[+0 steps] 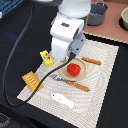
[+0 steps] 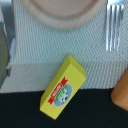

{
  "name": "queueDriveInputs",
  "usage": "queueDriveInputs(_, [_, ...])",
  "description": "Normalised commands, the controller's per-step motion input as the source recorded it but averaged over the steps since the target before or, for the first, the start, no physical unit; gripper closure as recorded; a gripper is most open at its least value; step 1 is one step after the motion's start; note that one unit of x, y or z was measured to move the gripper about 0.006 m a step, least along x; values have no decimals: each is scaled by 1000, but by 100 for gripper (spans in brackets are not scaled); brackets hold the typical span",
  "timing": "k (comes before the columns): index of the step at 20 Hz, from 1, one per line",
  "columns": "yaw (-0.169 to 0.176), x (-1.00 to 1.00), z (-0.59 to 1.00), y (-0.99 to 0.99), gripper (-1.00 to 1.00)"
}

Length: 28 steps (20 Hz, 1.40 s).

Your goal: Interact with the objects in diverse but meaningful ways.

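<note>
Jaws apparently hidden; yellow packet (image 2: 62, 87) beside plate (image 2: 60, 20).

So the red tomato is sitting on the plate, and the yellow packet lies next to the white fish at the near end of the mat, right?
Not quite. The tomato is on the plate, but the yellow packet lies at the mat's left edge, beside the arm. The fish lies alone at the near end. The exterior view shows this.

light: even, bright, diffuse | shadows: soft, short under arm (image 1: 67, 32) on mat (image 1: 102, 62) | glare: mild on white arm | blur: both views low-res, soft | wrist: packet (image 2: 61, 93) fairly sharp, fork (image 2: 114, 25) and plate (image 2: 60, 12) smeared | edges: dark, no clear distortion
</note>
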Motion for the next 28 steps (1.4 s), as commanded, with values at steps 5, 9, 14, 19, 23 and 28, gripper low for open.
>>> queueDriveInputs(5, [-1,-956,-98,34,-100])
queueDriveInputs(9, [-25,-979,-178,0,-100])
queueDriveInputs(14, [-88,-903,-230,-55,-100])
queueDriveInputs(19, [-118,-868,-291,-178,-100])
queueDriveInputs(23, [-130,-824,-306,-264,-100])
queueDriveInputs(28, [-130,-775,-294,-321,-100])
